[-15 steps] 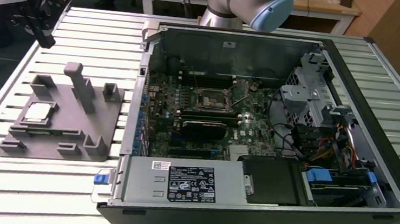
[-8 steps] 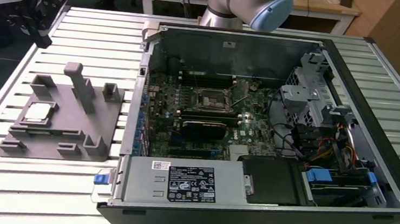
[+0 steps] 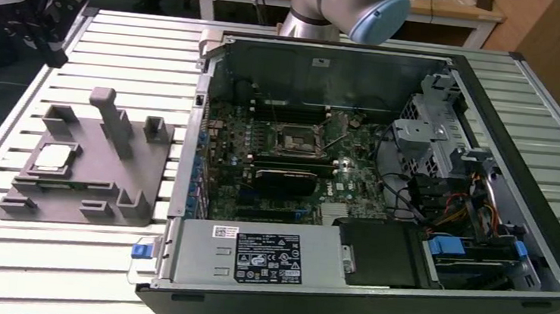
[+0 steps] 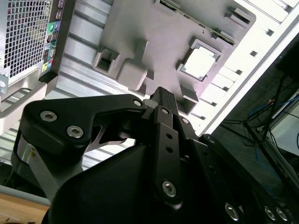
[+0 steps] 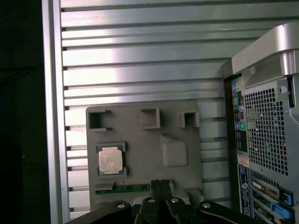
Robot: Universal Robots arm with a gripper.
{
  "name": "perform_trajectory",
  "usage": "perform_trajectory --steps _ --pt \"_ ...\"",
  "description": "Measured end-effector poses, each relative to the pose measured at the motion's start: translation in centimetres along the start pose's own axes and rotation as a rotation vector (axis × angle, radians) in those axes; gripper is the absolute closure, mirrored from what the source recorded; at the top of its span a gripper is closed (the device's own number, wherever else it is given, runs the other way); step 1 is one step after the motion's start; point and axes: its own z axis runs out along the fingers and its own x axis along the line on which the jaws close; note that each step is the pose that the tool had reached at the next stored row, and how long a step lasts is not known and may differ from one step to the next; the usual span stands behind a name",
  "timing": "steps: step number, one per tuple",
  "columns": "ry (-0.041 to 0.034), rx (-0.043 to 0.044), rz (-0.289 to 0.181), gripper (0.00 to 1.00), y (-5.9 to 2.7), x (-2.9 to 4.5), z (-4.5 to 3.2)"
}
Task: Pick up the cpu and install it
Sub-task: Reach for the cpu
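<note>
The cpu (image 3: 54, 155) is seated in the grey tray (image 3: 92, 162) at the exterior view's left, on a slatted metal table (image 3: 66, 283), with the open computer case (image 3: 318, 69) just beside the tray at the exterior view's right. In the first wrist view the gripper (image 5: 159, 184) is recorded pressed together and empty, apart from the cpu; bare slats are noted past the tray's edges.

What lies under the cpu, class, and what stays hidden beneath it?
The cpu sits in a square pocket of the grey tray, which rests on the slatted table. The pocket's floor beneath the cpu is covered.
</note>
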Motion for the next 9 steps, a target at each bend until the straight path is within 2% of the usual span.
perform_trajectory --steps 9 --pt "0.0003 0.0000 0.000 0.89 -0.08 0.97 0.14"
